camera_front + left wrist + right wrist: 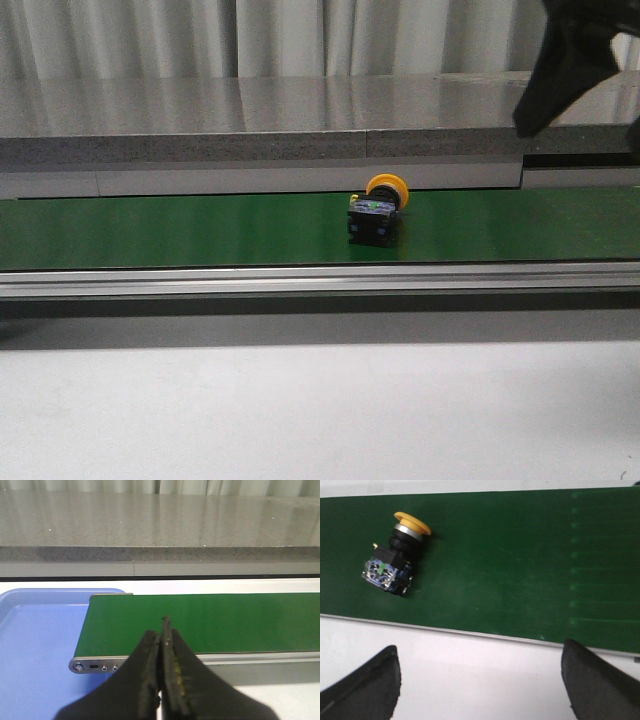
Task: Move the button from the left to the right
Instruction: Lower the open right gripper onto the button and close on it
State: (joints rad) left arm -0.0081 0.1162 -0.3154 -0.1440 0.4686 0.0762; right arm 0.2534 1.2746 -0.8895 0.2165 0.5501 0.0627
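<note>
Button (pixel 377 210) lies on its side on green belt (pixel 180 228), right of centre, cap pointing away from robot, long axis across belt.
Right fingers (pixel 480 680) spread wide, empty, above near belt edge; button off to one side, apart.
Left fingers (pixel 162 645) pressed together, empty; button outside that view.
Right arm nearer; mostly cut off in front view.

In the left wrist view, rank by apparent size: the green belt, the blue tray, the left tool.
1. Green belt, largest.
2. Blue tray and left tool, its fingers shut, look similar in area. The tool sits nearest the camera and the tray is cut off by the frame, so their order is unsure.
</note>
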